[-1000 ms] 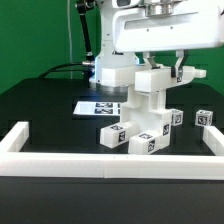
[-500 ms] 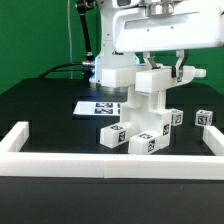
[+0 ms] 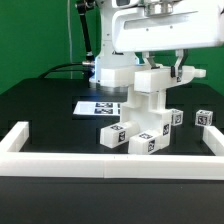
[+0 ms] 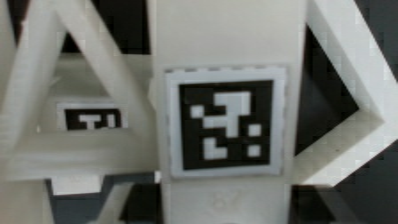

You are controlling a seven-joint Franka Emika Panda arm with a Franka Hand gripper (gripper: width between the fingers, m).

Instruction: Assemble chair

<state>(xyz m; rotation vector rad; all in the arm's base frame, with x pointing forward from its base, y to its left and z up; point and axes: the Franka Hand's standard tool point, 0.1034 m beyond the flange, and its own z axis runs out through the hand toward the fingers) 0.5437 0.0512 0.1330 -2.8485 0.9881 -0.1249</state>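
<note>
Well, the gripper [image 3: 160,67] is pinched narrow on the chair [image 3: 143,118] — its top bar, I think — with the marker board [image 3: 97,104] at ten o'clock.

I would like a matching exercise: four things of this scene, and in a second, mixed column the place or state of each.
1 gripper
2 marker board
3 loose tagged block
4 front border rail

A lies flat beyond the chair
B stands apart at the exterior view's right
C shut on the chair's top part
D runs across the foreground

Pairs: 1-C; 2-A; 3-B; 4-D
</note>
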